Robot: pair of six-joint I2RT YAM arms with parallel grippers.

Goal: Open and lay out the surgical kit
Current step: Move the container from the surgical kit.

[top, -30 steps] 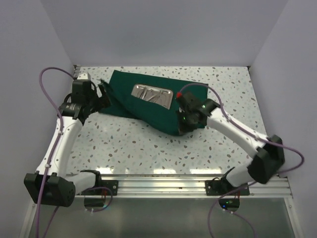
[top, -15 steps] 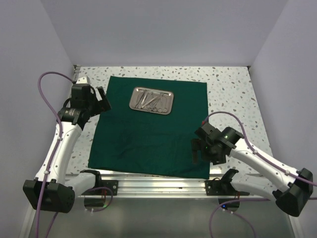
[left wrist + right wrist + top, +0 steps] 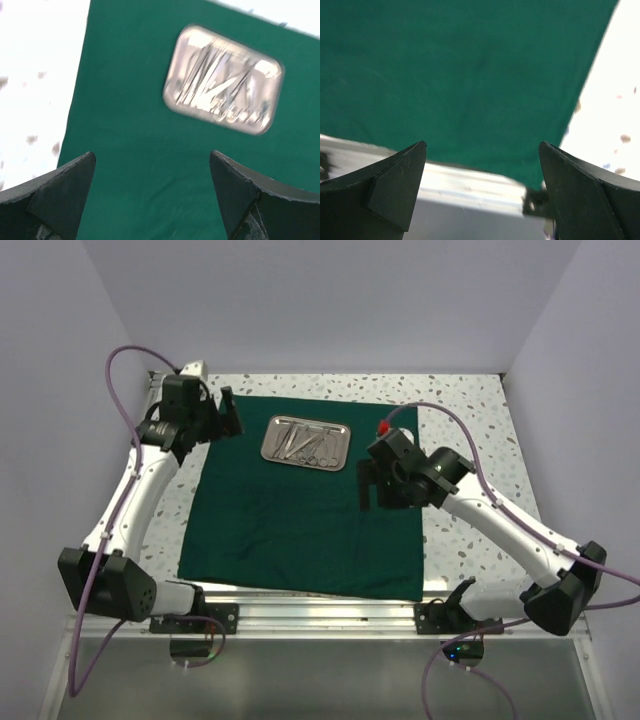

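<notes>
The dark green cloth (image 3: 300, 510) lies spread flat in the middle of the table (image 3: 470, 410). The steel tray (image 3: 306, 442) stands on the cloth toward 12 o'clock, with thin silver instruments (image 3: 300, 443) lying mixed inside; I cannot tell them apart.

My left arm goes up along the left edge of the table and bends to the right at the wrist. The left gripper (image 3: 222, 415) hangs at 10 o'clock of the cloth, above its far left corner, and points toward the tray. Its fingers (image 3: 55, 195) stand wide apart and hold nothing.

My right arm has the elbow low at 4 o'clock, and the forearm reaches inward. The right gripper (image 3: 365, 483) hangs over the cloth at 4 o'clock from the tray, apart from it. Its fingers (image 3: 390, 190) are also spread wide with nothing between them. Its camera looks at the near edge of the cloth and the metal rail (image 3: 475, 187).
</notes>
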